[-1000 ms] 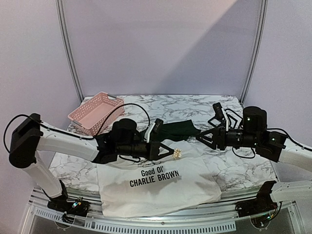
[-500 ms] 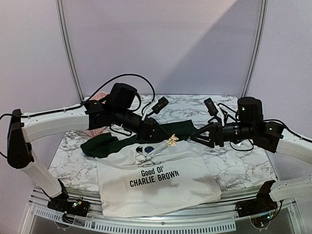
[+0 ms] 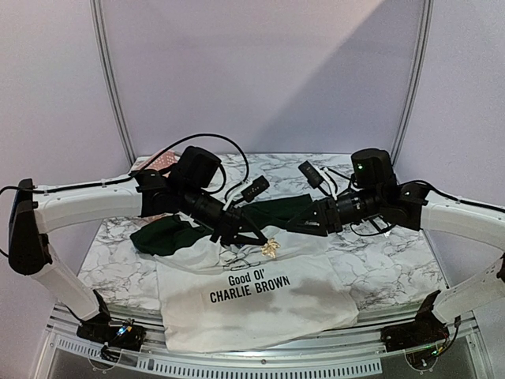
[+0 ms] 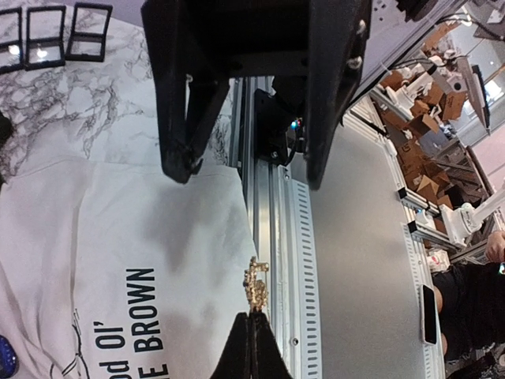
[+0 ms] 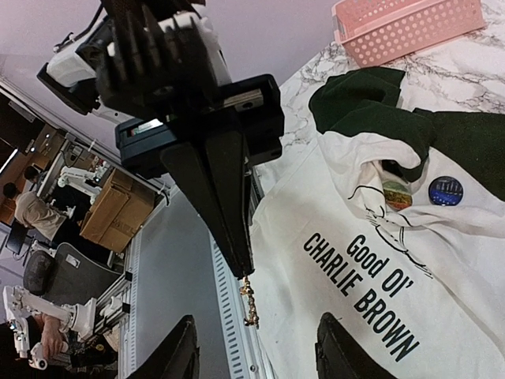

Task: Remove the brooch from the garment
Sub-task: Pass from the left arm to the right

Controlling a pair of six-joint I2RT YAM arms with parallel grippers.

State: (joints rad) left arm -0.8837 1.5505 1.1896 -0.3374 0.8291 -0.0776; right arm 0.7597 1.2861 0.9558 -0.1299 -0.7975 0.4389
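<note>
My left jaws pinch the brooch at their very tips, dangling clear above the garment; my right jaws stand open, empty, near. So thin a pinch could let it slip and drop

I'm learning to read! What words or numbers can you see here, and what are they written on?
"Good Ol'": black print on the chest of the white T-shirt.
"CHARLIE BROWN": bigger black print right under it, on the same shirt.
The blue round badge and the other round badge near the collar: too small to read.
There is no other text that can be read.
</note>
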